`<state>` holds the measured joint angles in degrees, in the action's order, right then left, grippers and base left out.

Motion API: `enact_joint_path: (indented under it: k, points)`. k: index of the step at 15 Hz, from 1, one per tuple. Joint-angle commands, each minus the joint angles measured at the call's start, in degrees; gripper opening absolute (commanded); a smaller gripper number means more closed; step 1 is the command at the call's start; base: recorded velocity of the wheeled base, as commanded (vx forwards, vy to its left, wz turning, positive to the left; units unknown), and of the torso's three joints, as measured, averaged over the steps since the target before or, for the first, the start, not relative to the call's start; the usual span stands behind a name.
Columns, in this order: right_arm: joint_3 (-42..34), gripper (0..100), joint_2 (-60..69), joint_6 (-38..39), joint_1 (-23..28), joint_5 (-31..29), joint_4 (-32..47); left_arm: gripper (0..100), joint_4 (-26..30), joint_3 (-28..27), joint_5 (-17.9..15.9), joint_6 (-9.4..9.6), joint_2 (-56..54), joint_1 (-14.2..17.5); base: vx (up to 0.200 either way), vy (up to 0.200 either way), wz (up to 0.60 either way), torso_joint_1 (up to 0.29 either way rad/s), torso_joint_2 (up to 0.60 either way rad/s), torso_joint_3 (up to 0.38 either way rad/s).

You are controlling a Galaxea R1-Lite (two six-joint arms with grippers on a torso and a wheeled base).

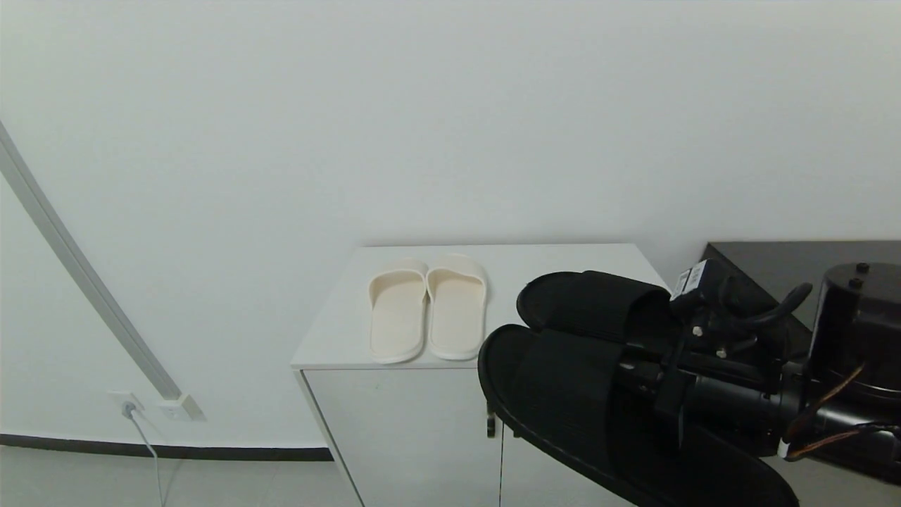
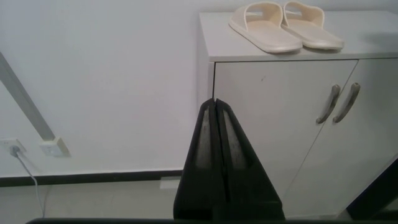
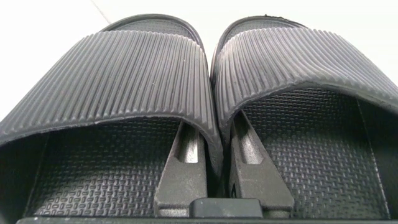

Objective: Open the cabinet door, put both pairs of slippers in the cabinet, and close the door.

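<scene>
A pair of black slippers [image 1: 577, 352] hangs in the air in front of the white cabinet's [image 1: 394, 422] right half. My right gripper [image 3: 216, 134] is shut on them, one finger inside each slipper [image 3: 143, 68], pinching their inner walls together. A cream pair of slippers [image 1: 427, 310] lies side by side on the cabinet top, left of the middle. Both cabinet doors are closed, their two handles [image 2: 339, 102] meeting at the centre. My left gripper [image 2: 216, 124] is shut on nothing, low and in front of the cabinet's left door, apart from it.
A wall stands right behind the cabinet. A slanted cable duct [image 1: 70, 260] runs down to a wall socket with a plugged cable [image 1: 127, 407] at the left. A dark tabletop [image 1: 795, 257] adjoins the cabinet on the right. Open floor lies left of the cabinet.
</scene>
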<state>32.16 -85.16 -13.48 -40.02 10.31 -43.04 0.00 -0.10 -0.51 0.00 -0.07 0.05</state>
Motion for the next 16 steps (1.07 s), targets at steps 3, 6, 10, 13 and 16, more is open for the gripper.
enact_joint_path:
  k: [3,6,10,13,16]
  points:
    - [0.27,0,-3.43,1.18,-0.23,0.06,-0.29,0,0.0,0.01,-0.02,0.0,0.07,0.04,-0.2,0.0,0.0,0.004,0.0,-0.001]
    - [0.18,0,-3.78,1.18,-0.32,0.06,-0.29,0,0.0,0.01,-0.02,0.0,0.07,0.04,-0.2,0.0,0.0,0.004,0.01,0.002]
    - [0.89,0,-5.89,3.73,-1.55,0.23,-0.64,0,0.0,0.01,-0.1,0.0,0.07,0.04,-0.1,0.0,0.0,-0.004,0.0,0.004]
    - [0.62,0,-5.54,4.34,-1.55,0.06,-1.69,0,0.0,0.01,-0.1,0.0,0.07,0.04,0.0,0.0,0.0,0.0,0.0,0.0]
    - [-0.34,0,-5.54,4.43,-1.46,0.15,-2.57,0,0.0,0.01,-0.1,0.0,0.07,0.04,0.0,0.0,0.0,0.0,0.0,0.0]
